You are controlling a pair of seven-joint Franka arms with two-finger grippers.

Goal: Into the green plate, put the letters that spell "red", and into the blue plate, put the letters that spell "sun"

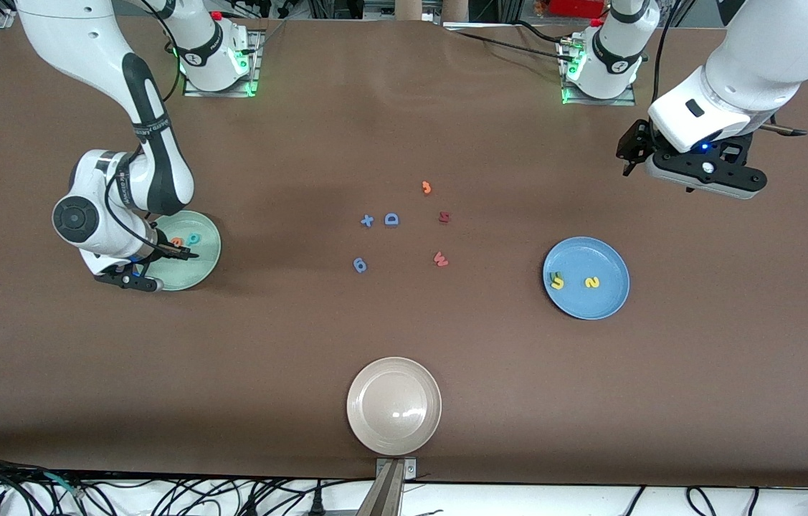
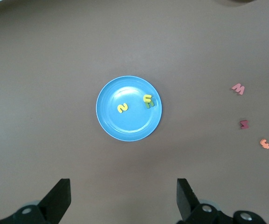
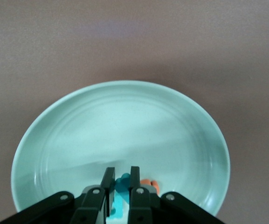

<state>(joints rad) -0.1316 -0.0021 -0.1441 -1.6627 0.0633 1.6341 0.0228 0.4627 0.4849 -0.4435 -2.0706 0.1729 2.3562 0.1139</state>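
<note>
Three "sun" letters (image 2: pixel 134 103), blue plate (image 2: pixel 113 126)

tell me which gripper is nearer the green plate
Right. The right gripper is low over the green plate, shut on a teal letter. The left gripper waits open, high over the table near the blue plate.

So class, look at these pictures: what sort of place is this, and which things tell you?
Probably a robotics lab test bench: two robot arms bolted to a brown table, foam letters to sort into plates, and loose cables along its edge.
</note>
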